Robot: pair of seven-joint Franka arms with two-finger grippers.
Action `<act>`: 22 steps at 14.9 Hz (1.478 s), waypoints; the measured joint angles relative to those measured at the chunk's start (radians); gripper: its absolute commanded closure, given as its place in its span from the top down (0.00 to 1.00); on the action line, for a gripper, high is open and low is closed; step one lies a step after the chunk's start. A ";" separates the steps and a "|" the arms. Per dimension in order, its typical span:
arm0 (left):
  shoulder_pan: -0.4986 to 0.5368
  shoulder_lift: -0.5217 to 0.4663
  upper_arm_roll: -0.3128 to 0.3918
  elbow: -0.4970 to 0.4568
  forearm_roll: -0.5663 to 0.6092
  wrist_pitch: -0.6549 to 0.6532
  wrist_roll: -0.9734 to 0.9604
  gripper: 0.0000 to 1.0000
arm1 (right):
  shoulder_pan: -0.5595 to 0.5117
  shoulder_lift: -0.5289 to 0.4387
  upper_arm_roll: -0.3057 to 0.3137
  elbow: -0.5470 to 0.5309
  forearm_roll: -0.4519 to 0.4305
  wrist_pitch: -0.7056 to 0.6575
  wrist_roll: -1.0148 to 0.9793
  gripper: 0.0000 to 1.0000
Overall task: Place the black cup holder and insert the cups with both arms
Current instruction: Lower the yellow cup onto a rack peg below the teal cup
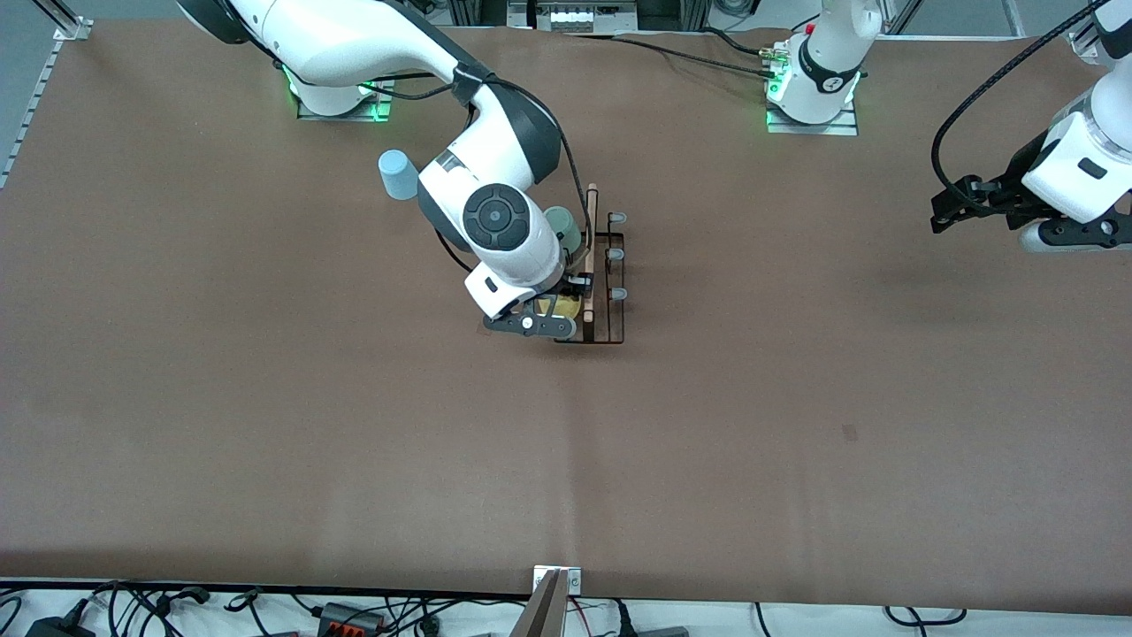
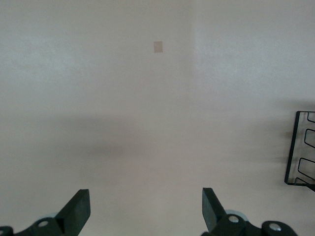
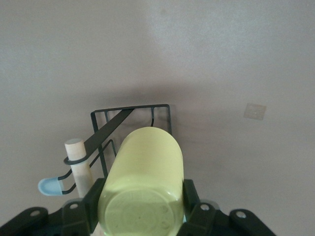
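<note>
The black cup holder (image 1: 610,285) stands mid-table, its wooden bar (image 1: 590,232) along the top and grey-blue pegs (image 1: 618,255) sticking out toward the left arm's end. A mint green cup (image 1: 563,227) sits on one of its pegs on the right arm's side. My right gripper (image 1: 550,311) is shut on the yellow cup (image 1: 569,309), held on its side against the holder (image 3: 133,117). In the right wrist view the yellow cup (image 3: 147,177) fills the space between the fingers (image 3: 93,196). A light blue cup (image 1: 398,174) stands upside down on the table. My left gripper (image 1: 951,210) waits open at the left arm's end.
The brown table cover (image 1: 354,425) spreads wide around the holder. Cables and plugs (image 1: 345,615) lie along the edge nearest the front camera. The left wrist view catches a corner of the holder (image 2: 299,147) and a small tape patch (image 2: 158,46).
</note>
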 measured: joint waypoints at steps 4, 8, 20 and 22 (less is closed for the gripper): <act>0.000 0.000 0.000 0.000 0.000 0.000 0.000 1.00 | 0.001 0.007 -0.003 -0.003 -0.010 0.000 0.000 0.30; 0.000 0.000 0.000 0.000 0.000 0.000 0.000 1.00 | 0.002 0.023 -0.004 -0.004 -0.022 0.022 0.000 0.30; 0.001 0.000 0.000 0.000 0.000 0.000 0.000 1.00 | 0.005 0.029 -0.010 -0.008 -0.032 0.033 0.026 1.00; 0.001 0.000 0.000 0.000 0.000 0.000 0.000 1.00 | 0.000 0.016 -0.013 -0.004 -0.034 0.033 0.035 1.00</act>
